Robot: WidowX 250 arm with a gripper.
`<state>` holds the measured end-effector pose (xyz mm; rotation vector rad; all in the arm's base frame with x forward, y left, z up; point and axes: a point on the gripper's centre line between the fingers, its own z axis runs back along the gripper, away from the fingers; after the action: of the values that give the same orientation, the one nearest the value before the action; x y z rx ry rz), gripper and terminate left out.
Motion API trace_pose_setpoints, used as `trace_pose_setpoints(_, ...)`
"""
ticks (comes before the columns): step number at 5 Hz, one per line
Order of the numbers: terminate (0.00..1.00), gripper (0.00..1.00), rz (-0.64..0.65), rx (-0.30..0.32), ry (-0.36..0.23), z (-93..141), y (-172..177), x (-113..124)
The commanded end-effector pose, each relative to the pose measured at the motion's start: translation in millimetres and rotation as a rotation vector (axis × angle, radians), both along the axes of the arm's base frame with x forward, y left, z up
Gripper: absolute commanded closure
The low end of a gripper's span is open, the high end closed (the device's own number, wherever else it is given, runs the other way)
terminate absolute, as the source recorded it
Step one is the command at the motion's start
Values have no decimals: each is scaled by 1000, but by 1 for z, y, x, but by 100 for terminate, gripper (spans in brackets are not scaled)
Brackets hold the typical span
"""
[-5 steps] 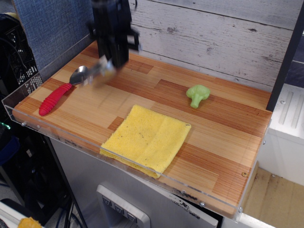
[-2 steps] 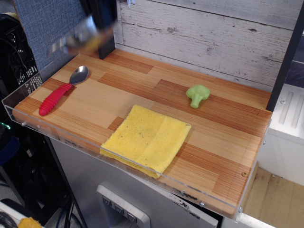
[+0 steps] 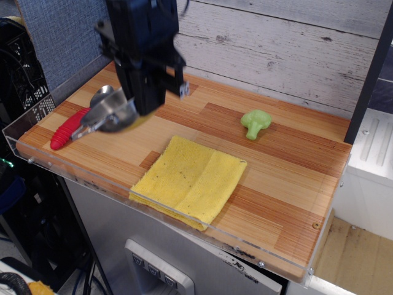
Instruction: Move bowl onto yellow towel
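The shiny steel bowl hangs tilted and blurred in the air above the board's left part, over the spoon. My black gripper is shut on the bowl's rim from above, and its body hides the bowl's far side. The yellow towel lies flat at the board's front middle, to the right of and nearer than the bowl, with nothing on it.
A red-handled metal spoon lies at the left, partly under the held bowl. A green toy broccoli lies at the right rear. The wooden board has a clear plastic rim, and a plank wall stands behind it.
The gripper lifted the bowl up toward the back left corner, then came forward and down with it. It now hangs over the spoon, closer to the towel.
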<state>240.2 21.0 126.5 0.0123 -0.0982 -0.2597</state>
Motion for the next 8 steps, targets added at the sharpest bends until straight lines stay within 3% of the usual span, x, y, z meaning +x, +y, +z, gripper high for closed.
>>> trace_pose_setpoints(1,0,100,-120,43,26,-41,-25,13)
trace_pose_setpoints(4,0,100,-230,112,64,-69,-55,13)
trace_pose_setpoints(5,0,0,-200,107,118,-72,-46,13)
trace_pose_setpoints(6,0,0,-195,79,122,-58,-38,13)
trace_pose_setpoints(8,0,0,24,-58,37,36,19,0)
